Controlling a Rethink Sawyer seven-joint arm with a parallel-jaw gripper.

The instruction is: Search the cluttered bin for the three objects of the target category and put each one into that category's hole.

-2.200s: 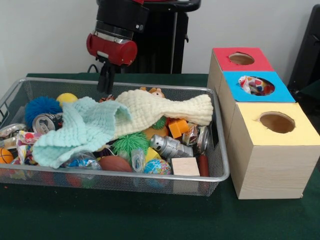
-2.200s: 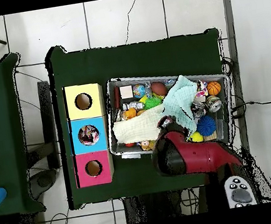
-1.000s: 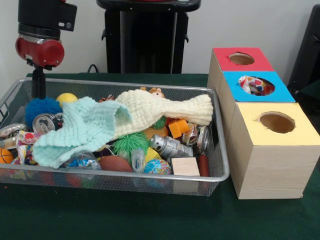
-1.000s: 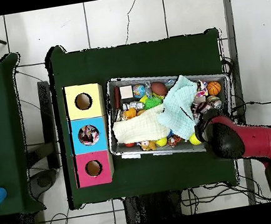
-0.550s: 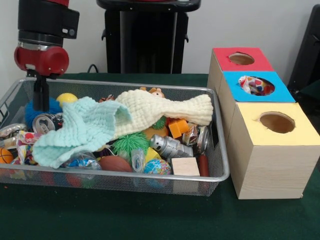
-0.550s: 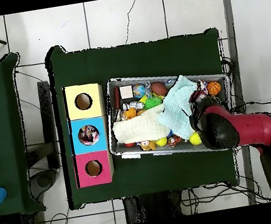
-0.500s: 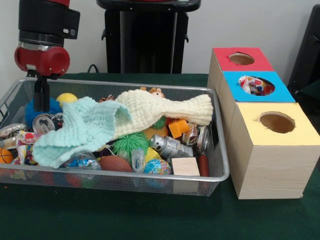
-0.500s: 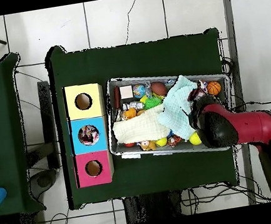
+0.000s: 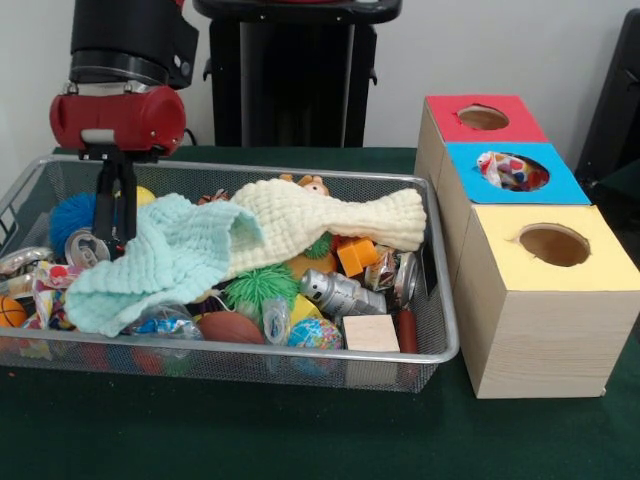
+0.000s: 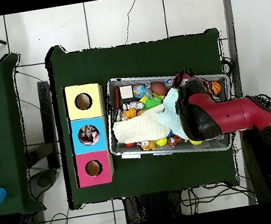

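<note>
1. Looking at the front view, I see the red and black arm's gripper (image 9: pixel 112 225) in the left part of the frame, held above the silver wire-mesh bin (image 9: pixel 420 300).
2. Its dark fingers (image 9: pixel 104 205) reach down at the left edge of the pale mint knitted cloth (image 9: pixel 160 260); I cannot tell whether the claw is wide, narrow or holding anything.
3. Just left of the fingers I see a blue spiky ball (image 9: pixel 75 215) and a silver drink can (image 9: pixel 88 245); a yellow ball (image 9: pixel 146 195) peeks out behind them.
4. A cream knitted cloth (image 9: pixel 330 225) lies across the bin's middle, overlapping the mint one.
5. Along the bin's lower edge I make out a green spiky ball (image 9: pixel 258 285), a brown toy football (image 9: pixel 230 328), a globe-patterned ball (image 9: pixel 314 333), a plain wooden cube (image 9: pixel 371 333), a silver metal cylinder (image 9: pixel 335 291) and an orange cube (image 9: pixel 357 256).
6. At the right of the frame stand three wooden boxes in a row, each with a round hole: a red-topped box (image 9: pixel 482 118), a blue-topped box (image 9: pixel 512 172) with a colourful crumpled item (image 9: pixel 505 170) showing in its hole, and a yellow-topped box (image 9: pixel 552 246).
7. In the overhead view the arm (image 10: pixel 227 116) comes in from the right and covers the bin's right half.
</note>
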